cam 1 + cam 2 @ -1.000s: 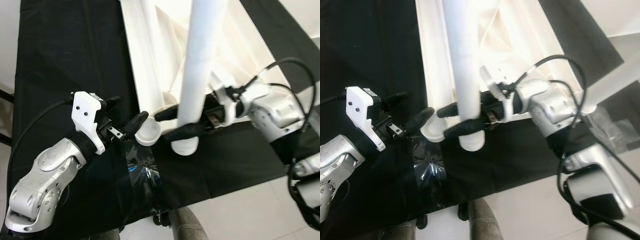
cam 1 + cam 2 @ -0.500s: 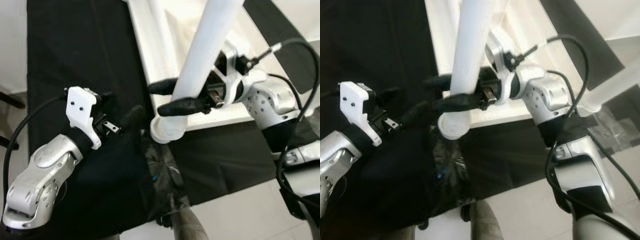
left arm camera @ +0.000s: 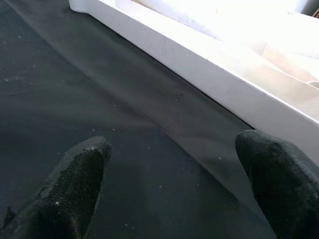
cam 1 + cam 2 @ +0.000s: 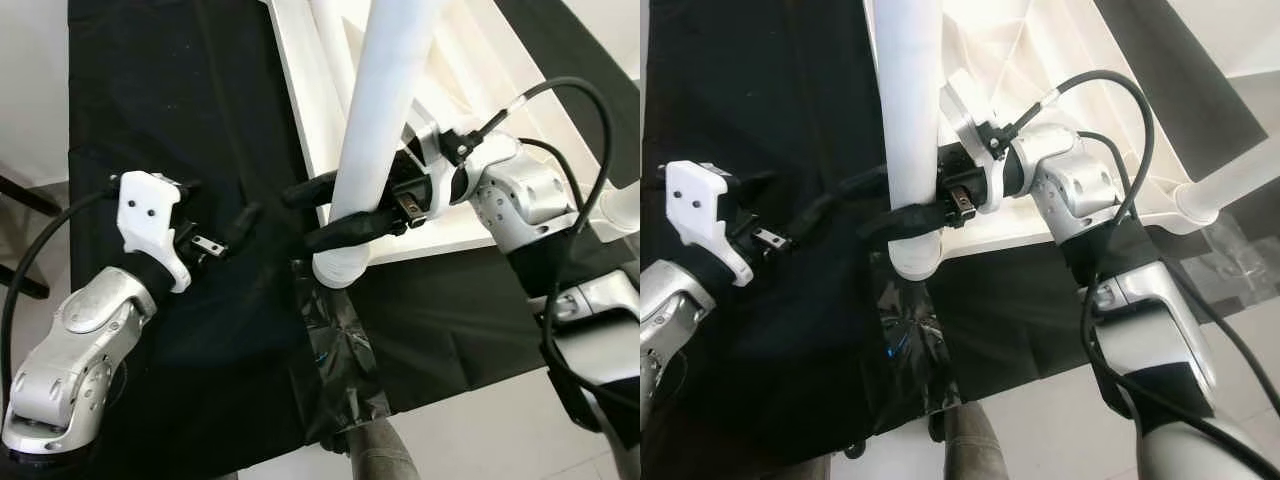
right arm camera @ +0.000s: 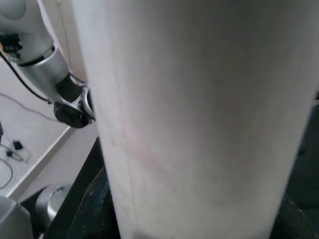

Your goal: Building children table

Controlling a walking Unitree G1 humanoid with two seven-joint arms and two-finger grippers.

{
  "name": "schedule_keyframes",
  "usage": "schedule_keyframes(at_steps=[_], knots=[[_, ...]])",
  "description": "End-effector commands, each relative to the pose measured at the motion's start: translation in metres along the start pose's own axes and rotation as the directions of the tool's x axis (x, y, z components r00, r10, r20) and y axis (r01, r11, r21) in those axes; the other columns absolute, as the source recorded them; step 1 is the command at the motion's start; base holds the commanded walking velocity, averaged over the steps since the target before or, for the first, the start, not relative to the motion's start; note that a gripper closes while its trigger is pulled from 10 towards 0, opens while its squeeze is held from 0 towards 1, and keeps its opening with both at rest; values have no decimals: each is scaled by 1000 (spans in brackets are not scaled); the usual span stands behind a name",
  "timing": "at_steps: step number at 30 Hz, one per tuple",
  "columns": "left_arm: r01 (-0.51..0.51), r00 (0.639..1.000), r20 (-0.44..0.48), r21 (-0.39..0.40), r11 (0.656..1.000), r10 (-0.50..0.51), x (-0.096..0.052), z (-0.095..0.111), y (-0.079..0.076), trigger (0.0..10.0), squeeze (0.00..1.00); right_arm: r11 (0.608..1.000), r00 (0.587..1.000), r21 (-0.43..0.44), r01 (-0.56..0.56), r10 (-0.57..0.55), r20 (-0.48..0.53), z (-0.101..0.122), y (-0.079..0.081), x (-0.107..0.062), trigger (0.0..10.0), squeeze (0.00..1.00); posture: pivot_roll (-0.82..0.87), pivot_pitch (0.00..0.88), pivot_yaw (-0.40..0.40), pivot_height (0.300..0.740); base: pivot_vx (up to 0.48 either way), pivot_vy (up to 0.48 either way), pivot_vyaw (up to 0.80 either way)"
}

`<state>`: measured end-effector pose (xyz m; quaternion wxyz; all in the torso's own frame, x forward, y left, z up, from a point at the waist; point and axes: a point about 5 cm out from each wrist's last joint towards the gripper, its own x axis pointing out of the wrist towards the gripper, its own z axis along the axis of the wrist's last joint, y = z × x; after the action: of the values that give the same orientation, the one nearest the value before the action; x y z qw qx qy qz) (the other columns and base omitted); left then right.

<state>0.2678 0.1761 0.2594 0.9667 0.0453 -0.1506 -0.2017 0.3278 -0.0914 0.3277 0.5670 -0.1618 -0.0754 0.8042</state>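
The counter is covered by a black cloth. An upturned white tabletop is laid on it, beside crumpled dark plastic.

indoor room | black cloth over pale tiled floor | white wall
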Motion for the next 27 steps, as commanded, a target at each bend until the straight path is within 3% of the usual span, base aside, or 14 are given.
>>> schedule_keyframes(at_steps=[1,9,17,19,27], knots=[[-26,999,-26,16,1000,27,-4,-5,4,10000,0,998,997,64,-17,21,-70,-19,3,3,10000,0,10,425,-121,740,0,0,0],[-52,998,-30,24,998,53,-9,-4,7,10000,0,995,993,96,7,5,-120,-24,-11,5,10000,0,15,444,-131,740,0,0,0],[-54,998,-37,27,998,55,-11,-4,7,10000,0,990,976,138,-14,44,-214,-32,-13,11,10000,0,17,453,-129,740,0,0,0],[-51,998,-39,26,998,52,-11,-4,7,10000,0,994,958,103,-33,61,-280,-34,-16,15,10000,0,19,462,-127,740,0,0,0],[-46,998,-48,23,999,47,-12,-5,6,10000,0,997,941,28,-70,75,-330,-31,-22,25,10000,0,21,470,-128,740,0,0,0]])
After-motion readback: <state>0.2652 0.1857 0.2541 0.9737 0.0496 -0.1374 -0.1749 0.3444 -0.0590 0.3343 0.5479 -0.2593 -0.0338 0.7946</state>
